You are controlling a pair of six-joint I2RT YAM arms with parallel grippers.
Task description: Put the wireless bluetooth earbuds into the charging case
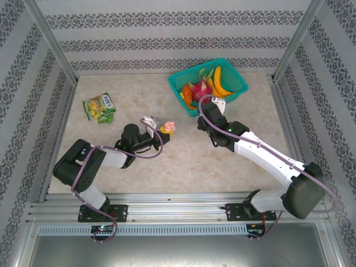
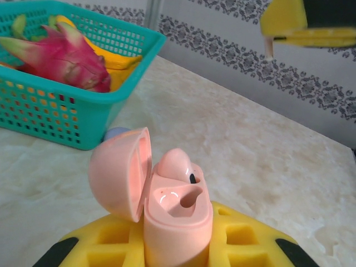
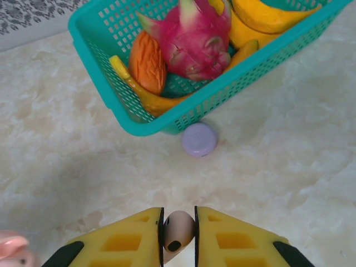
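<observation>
With the left gripper clamped on the open pink case, the right gripper, pinching a pale pink earbud, should move toward nine o'clock in the top view and seat it stem-first in the empty socket.

Pinks and teal on cream marble.
Peach-pink charging case; pale pink earbud; teal mesh basket; magenta dragon fruit; lilac round case; cream, veined counter; grey damask-striped walls.

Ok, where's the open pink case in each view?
Top external: pink case left of centre, mid-table.
Left wrist: bottom centre, lid open leftwards.
Right wrist: bottom-left corner, cut by the edge.
Shared landmark: the teal fruit basket.
</observation>
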